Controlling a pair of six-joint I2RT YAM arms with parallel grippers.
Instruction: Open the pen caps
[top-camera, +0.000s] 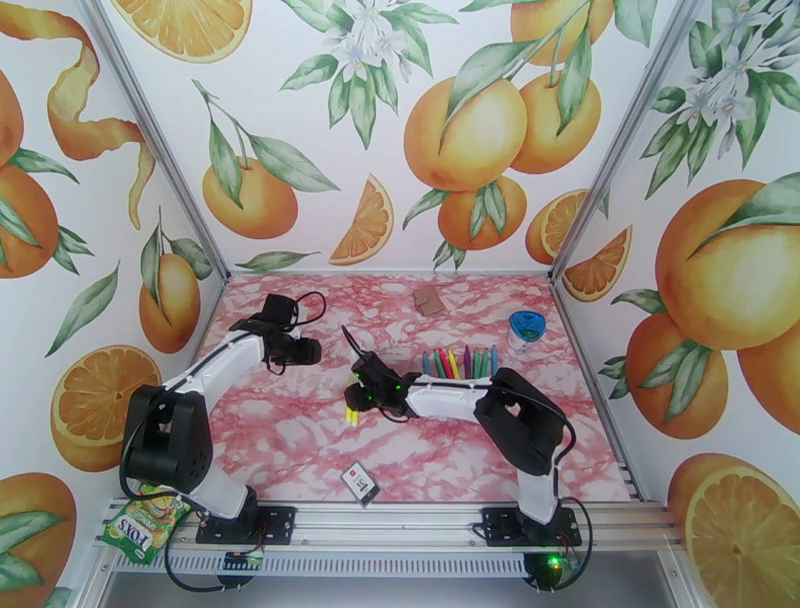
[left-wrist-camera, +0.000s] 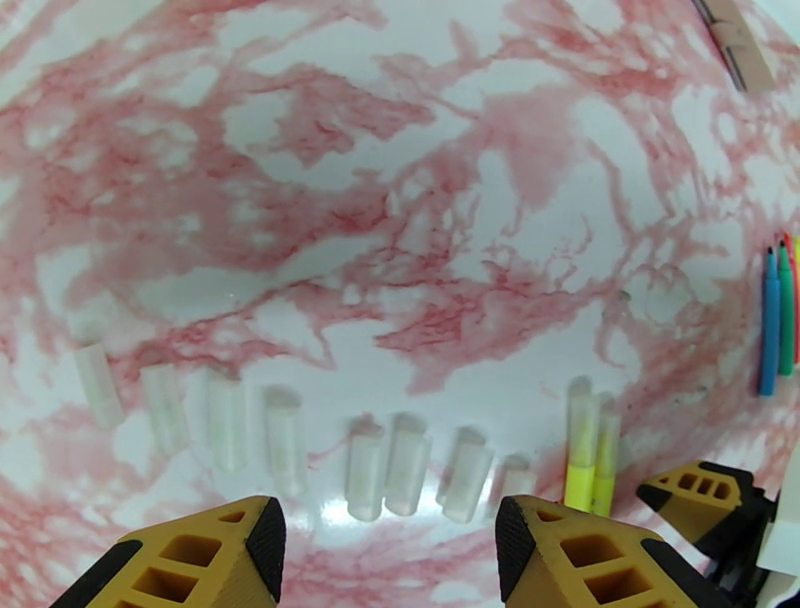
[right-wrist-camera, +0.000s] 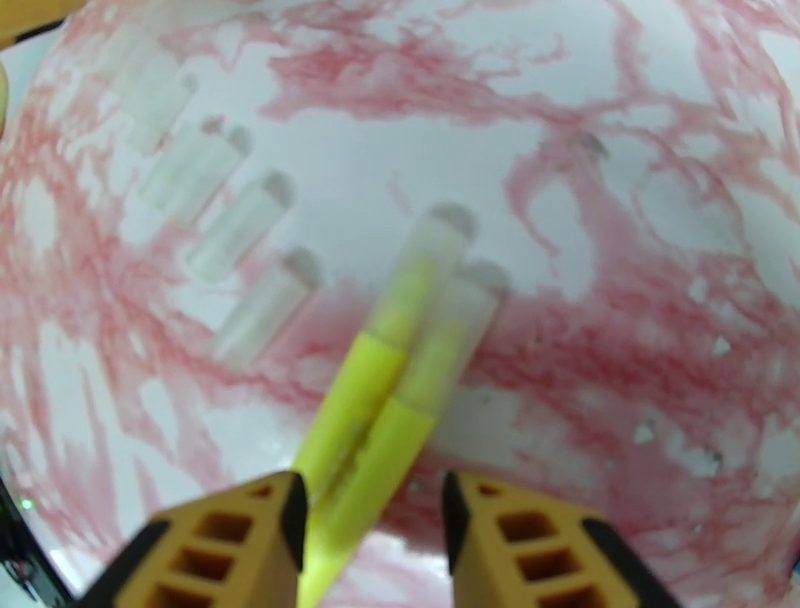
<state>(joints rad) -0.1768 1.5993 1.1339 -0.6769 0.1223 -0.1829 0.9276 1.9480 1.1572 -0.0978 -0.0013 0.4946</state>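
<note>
Two yellow pens (right-wrist-camera: 400, 400) lie side by side on the pink marbled table (top-camera: 300, 440), each with a frosted pen cap (right-wrist-camera: 440, 250) still on its far end. My right gripper (right-wrist-camera: 375, 490) is open and straddles their near ends. They rest against its left finger, with a gap to its right finger (right-wrist-camera: 520, 550). The same yellow pens (left-wrist-camera: 580, 460) (top-camera: 350, 414) lie just right of a row of several loose clear pen caps (left-wrist-camera: 365, 470) (right-wrist-camera: 250, 225). My left gripper (left-wrist-camera: 390, 515) (top-camera: 305, 352) hangs open above that row with nothing in it. My right gripper (top-camera: 355, 395) is at mid-table.
A row of coloured pens (top-camera: 460, 362) (left-wrist-camera: 775, 320) lies right of centre. A round blue-lidded container (top-camera: 527, 328) stands beyond it. A brown piece (top-camera: 429, 300) lies at the back, a black-and-white card (top-camera: 361, 484) near the front edge, and a snack packet (top-camera: 140, 525) by the left base.
</note>
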